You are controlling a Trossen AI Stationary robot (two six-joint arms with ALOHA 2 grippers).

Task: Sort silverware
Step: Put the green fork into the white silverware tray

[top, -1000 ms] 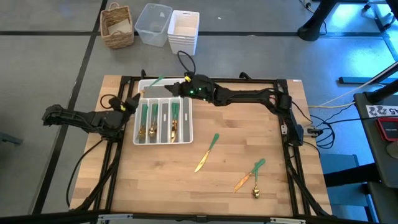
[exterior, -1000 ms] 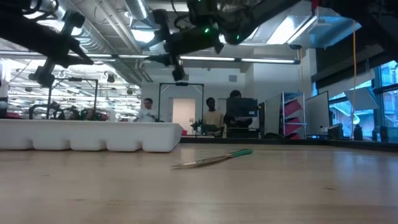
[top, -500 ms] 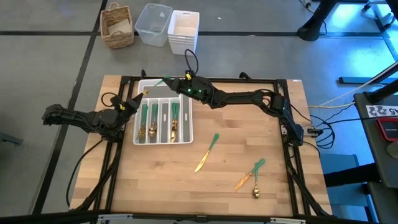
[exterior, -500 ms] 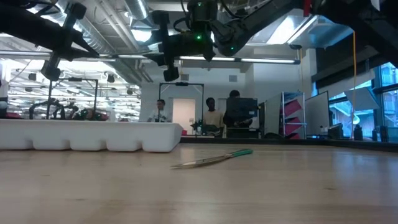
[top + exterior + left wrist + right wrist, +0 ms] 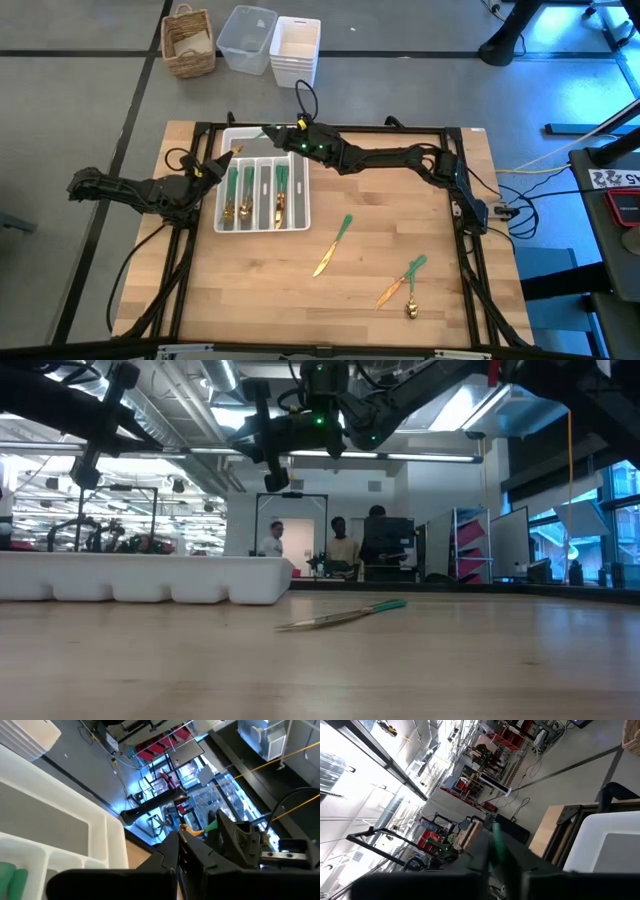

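Right pincer [image 5: 272, 134] hangs above the far end of the white tray [image 5: 296, 222], clamped on a green-handled piece [image 5: 258, 131]; the right wrist view shows the green handle [image 5: 497, 846] pinched between the fingers. Which kind of piece it is cannot be told.

Left pincer [image 5: 208, 170] waits just beside the tray's left edge; it is closed.

Tray compartments already hold several sorted pieces [image 5: 247, 193], green handles toward the far end. Unsorted on the wooden surface [image 5: 250, 290]: a knife [image 5: 333, 246] near the middle, well apart from the tray, and two more pieces [image 5: 403, 280] lying together nearer the right front.

Step in hand, as judged: passing the carried piece from the left pincer to the right. Next move calls for lining it up over the matching compartment, lowering, then releasing.
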